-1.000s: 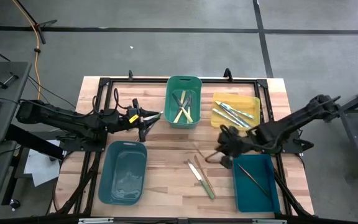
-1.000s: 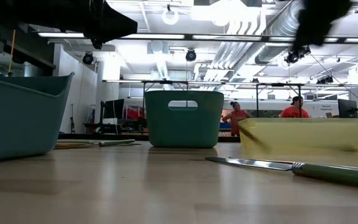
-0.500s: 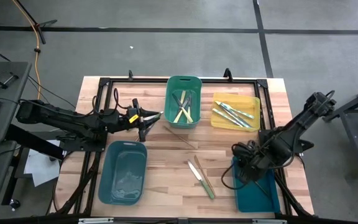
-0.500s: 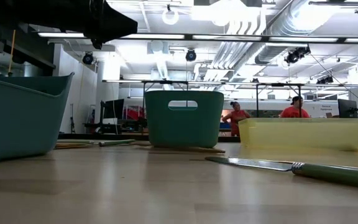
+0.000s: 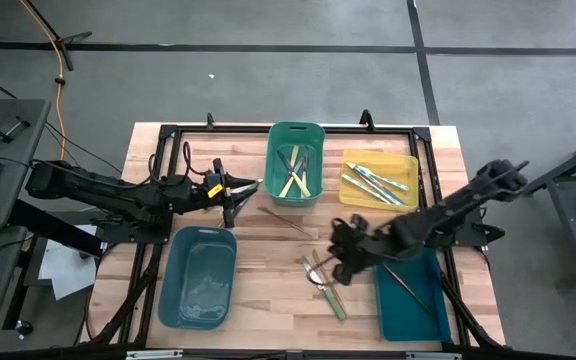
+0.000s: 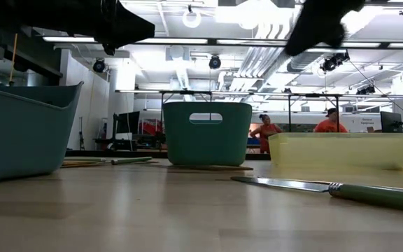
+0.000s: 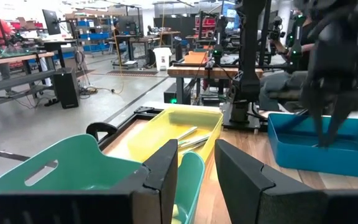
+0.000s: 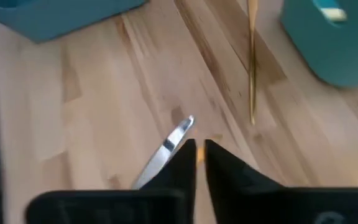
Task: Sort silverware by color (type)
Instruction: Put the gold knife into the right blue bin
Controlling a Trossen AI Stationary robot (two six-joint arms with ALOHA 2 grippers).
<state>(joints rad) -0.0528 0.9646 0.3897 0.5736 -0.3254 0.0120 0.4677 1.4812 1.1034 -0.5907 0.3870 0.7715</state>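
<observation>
Two utensils lie side by side mid-table: a green-handled knife (image 5: 330,296) (image 6: 369,194) and a thin pale one (image 5: 324,270). A thin brown utensil (image 5: 288,221) (image 8: 252,68) rests flat in front of the green bin (image 5: 296,165). More silverware lies in the green bin, the yellow bin (image 5: 378,180) and the blue bin (image 5: 420,296). My right gripper (image 5: 336,256) (image 8: 200,152) hangs well above the knife's blade (image 8: 174,140), its fingers almost together. My left gripper (image 5: 256,184) (image 7: 196,167) waits open beside the green bin. My right gripper comes slanting down from the table's right, its fingertips (image 8: 188,155) well above the knife's blade (image 8: 166,148), which lies flat on the wood. It does not touch the blade.
An empty teal bin (image 5: 173,290) sits at the near left. The black frame rails (image 5: 218,128) run along the table's edges. Bare wood lies between the teal bin and the two utensils. People in red shirts (image 6: 331,124) stand far off in the room.
My right gripper swung toward the near right over the blue bin, then back left high above the utensils mid-table. The thin brown utensil, blurred by the right gripper a second ago, came to rest in front of the green bin and has stayed there.
</observation>
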